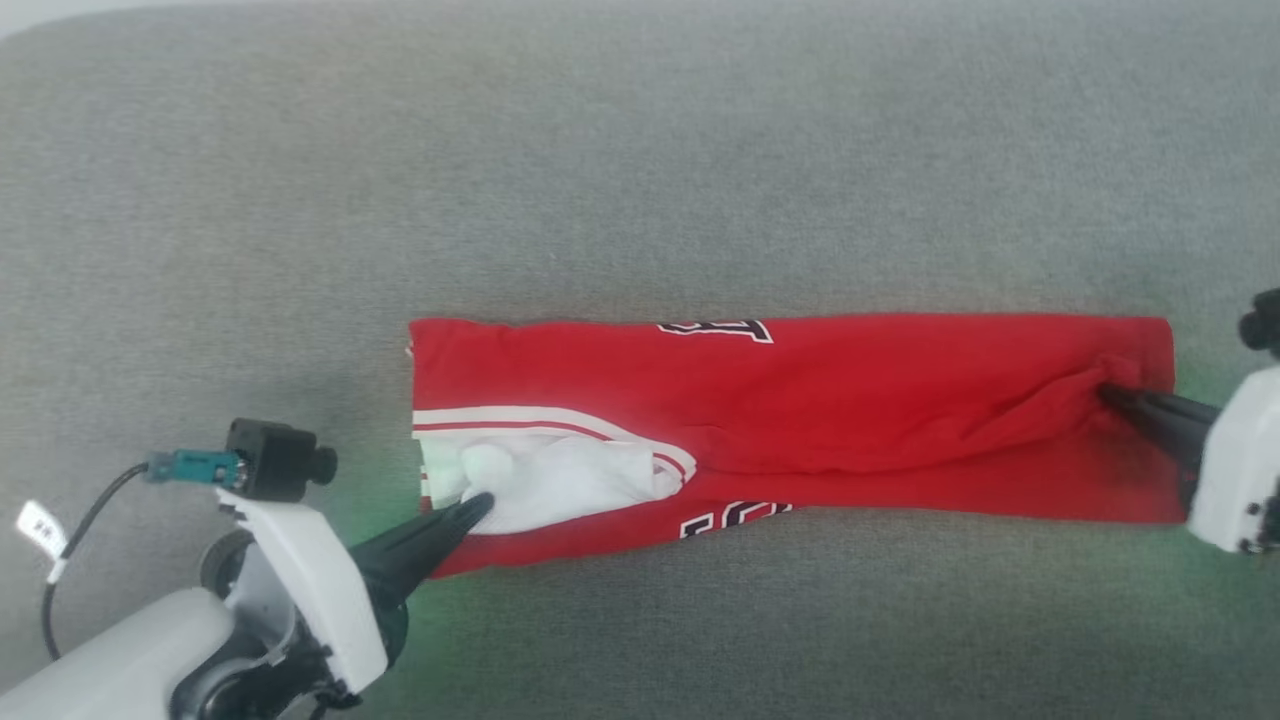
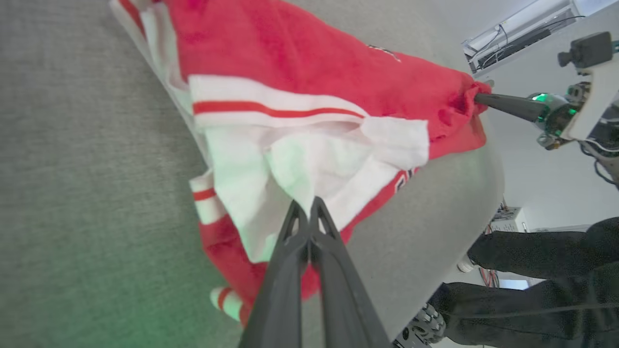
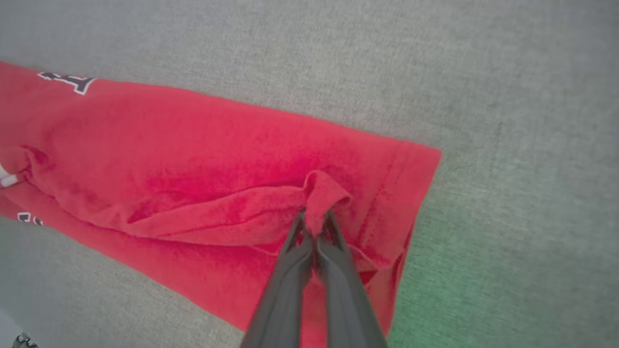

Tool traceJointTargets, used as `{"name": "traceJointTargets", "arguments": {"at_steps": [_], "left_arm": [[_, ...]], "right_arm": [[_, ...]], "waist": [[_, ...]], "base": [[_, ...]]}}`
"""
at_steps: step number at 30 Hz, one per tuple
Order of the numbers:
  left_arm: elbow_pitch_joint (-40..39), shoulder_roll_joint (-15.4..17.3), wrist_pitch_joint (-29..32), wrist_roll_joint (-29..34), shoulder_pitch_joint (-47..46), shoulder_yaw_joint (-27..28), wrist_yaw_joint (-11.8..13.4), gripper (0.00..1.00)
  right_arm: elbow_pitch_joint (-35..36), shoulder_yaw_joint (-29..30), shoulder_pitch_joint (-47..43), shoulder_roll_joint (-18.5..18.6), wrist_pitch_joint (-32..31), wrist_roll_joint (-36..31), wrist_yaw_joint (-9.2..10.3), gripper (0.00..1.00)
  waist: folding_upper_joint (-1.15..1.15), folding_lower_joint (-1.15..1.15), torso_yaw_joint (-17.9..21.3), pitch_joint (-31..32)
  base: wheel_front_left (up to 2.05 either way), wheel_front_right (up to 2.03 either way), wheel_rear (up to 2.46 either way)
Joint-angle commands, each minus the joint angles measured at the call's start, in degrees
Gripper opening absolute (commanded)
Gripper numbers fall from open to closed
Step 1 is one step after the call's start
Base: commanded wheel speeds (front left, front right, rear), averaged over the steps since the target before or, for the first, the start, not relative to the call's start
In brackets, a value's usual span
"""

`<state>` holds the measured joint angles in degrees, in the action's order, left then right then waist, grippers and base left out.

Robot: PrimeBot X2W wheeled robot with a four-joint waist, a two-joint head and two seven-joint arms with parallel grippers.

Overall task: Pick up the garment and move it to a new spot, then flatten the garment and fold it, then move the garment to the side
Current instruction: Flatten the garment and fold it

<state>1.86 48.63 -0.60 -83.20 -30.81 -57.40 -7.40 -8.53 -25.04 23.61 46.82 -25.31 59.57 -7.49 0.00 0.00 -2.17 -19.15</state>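
One garment (image 1: 850,400), stretched long across one grey fabric surface (image 1: 640,150).
Pinched at both ends by two grippers: left gripper (image 1: 483,502) clamped on the white lining (image 1: 570,480), right gripper (image 1: 1108,391) clamped on a bunched red fold at the opposite end. Two partial black prints (image 1: 715,329) showing.

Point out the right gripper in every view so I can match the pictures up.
Head view: the right gripper is at the right edge, pinching the right end of the garment.
Left wrist view: the right gripper is at the upper right, its tips in puckered red fabric.
Right wrist view: the right gripper is at bottom centre, shut on a red fold.
Shared landmark: the number print on the garment's far edge.
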Motion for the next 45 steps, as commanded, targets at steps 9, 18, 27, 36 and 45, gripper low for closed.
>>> {"name": "traceJointTargets", "arguments": {"at_steps": [9,18,27,36,45], "left_arm": [[6.11,-4.13,-1.89,2.96,-3.07,-1.79,-0.09,0.26],[7.37,-6.30,-10.84,4.74,0.06,-1.63,-0.09,1.00],[10.64,-11.46,-14.60,8.19,5.47,4.04,-0.09,1.00],[14.29,-20.14,-14.60,23.46,14.37,24.61,0.18,1.00],[11.66,-29.05,-14.62,48.06,21.25,43.59,1.48,1.00]], "right_arm": [[-2.43,0.80,1.76,-3.99,-1.10,-3.01,0.00,0.24],[-1.46,4.75,-2.73,-1.76,-1.62,-1.05,0.00,1.00],[-6.14,12.30,-6.96,-1.45,-5.09,1.33,0.00,1.00],[-12.78,16.08,-7.09,-5.76,-9.50,-0.67,-0.01,1.00],[-17.55,18.68,-5.95,-10.39,-14.47,-4.15,0.00,1.00]], "waist": [[0.00,0.00,1.06,-0.98],[0.00,0.00,-0.93,2.76],[0.00,0.00,-5.61,4.98],[0.00,0.00,-9.37,5.88],[0.00,0.00,-10.12,6.81]], "base": [[0.00,0.00,0.00],[0.00,0.00,0.00],[0.00,0.00,0.00],[0.00,0.00,0.00],[0.00,0.00,0.00]]}}
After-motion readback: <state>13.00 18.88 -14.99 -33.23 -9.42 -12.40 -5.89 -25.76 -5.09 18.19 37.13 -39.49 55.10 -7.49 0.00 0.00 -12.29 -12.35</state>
